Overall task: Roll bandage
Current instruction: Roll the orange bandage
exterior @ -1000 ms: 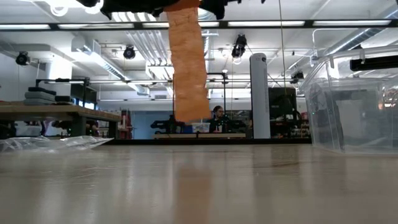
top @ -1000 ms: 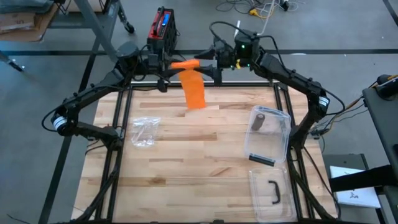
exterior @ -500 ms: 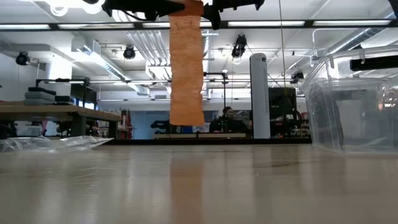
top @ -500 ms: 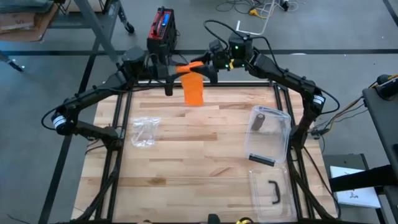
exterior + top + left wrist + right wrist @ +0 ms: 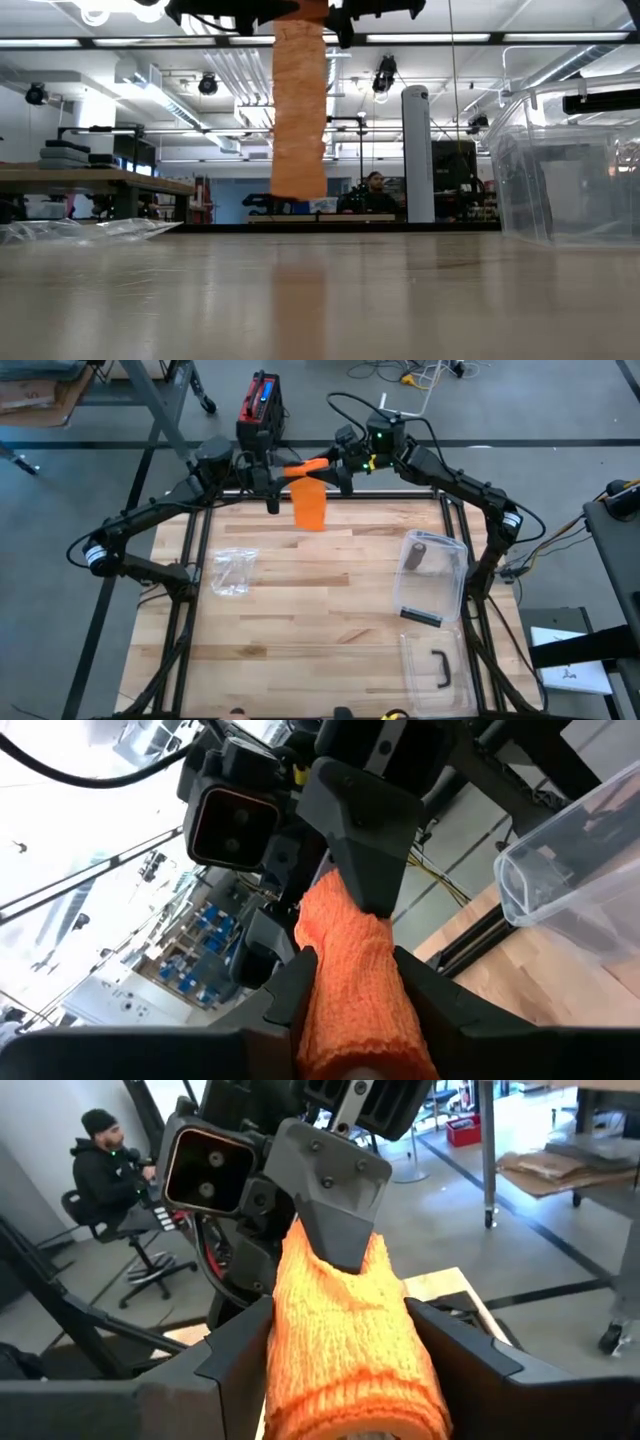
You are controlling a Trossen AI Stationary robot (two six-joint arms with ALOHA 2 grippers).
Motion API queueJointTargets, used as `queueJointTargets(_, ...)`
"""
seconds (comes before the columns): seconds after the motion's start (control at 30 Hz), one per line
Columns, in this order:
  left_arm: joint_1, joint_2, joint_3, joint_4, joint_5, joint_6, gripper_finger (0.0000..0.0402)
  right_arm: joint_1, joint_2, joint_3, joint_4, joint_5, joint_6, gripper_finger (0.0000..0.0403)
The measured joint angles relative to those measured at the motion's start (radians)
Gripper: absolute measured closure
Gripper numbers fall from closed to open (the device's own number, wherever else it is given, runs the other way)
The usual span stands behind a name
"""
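At the table's (image 5: pixel 330 620) 12 o'clock edge, the left tool (image 5: pixel 272 482) and right tool (image 5: pixel 340 468) meet, each closed partway on the orange bandage (image 5: pixel 309 500). Its loose tail hangs down, clear of the table.

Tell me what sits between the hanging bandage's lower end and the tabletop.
Nothing: in the low view the orange bandage ends in open air above the bare wooden table.

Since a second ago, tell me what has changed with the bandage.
The hanging tail of the bandage has barely changed in length, its end still hanging below the roll held between the left claw and right claw. Both claws keep their grip; bag and box unmoved.
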Motion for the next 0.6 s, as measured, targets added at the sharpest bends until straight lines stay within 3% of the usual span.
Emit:
queueJointTargets(0.23, -0.002, 0.000, 0.000, 0.015, -0.001, 0.014, 0.0307, -0.004, 0.000, 0.006, 0.017, -0.004, 0.036, 0.0194)
queueJointTargets(0.6, -0.002, 0.000, 0.000, 0.030, 0.000, 0.185, 0.0303, -0.003, 0.000, 0.007, 0.019, -0.005, 0.065, 0.0194)
